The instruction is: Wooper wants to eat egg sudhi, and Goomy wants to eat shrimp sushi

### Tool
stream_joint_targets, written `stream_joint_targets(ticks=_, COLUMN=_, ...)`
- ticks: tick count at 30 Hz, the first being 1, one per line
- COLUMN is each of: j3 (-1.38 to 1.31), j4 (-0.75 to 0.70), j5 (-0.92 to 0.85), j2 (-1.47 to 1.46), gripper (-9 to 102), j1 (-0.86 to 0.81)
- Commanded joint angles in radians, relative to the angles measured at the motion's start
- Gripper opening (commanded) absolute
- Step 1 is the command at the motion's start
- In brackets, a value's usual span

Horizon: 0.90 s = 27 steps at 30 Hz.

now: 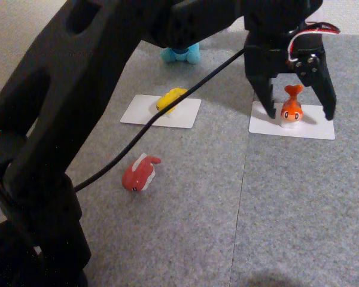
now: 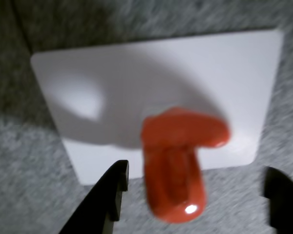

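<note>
While spread, claw [image 1: 297, 113] straddles shrimp sushi [image 1: 291, 109] (upright) — apart.

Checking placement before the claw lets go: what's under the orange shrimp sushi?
The shrimp sushi stands on a white card lying on the grey carpet, between the open claw's fingers. The card under its base is hidden.

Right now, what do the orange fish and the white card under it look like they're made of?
The orange fish looks like hard glossy plastic or vinyl: a bright highlight sits on its smooth skin in the wrist view. The white card looks like thin, flat matte paper or plastic sheet with rounded corners and no glare; which one is unclear.
</note>
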<state>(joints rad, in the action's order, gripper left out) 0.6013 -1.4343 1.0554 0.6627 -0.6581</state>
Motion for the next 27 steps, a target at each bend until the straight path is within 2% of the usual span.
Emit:
stream_joint_targets(ticks=1, j3=-0.054, j4=-0.048, j5=0.04, j2=0.094, gripper=37, j1=0.032)
stream_joint_targets(ticks=7, j3=-0.044, j4=-0.267, j5=0.118, j2=0.351, gripper=37, j1=0.17)
stream_joint_targets(ticks=13, j3=0.021, j4=-0.27, j5=0.255, j2=0.63, gripper=37, j1=0.256)
stream_joint_targets(ticks=17, j3=0.29, j4=-0.268, j5=0.308, j2=0.854, gripper=37, j1=0.365)
stream_joint_targets(ticks=21, j3=0.669, j4=-0.258, j5=0.377, j2=1.147, gripper=37, j1=0.557)
stream_joint_targets(ticks=27, j3=1.203, j4=-0.048, j5=0.506, j2=1.612, gripper=37, j1=0.773)
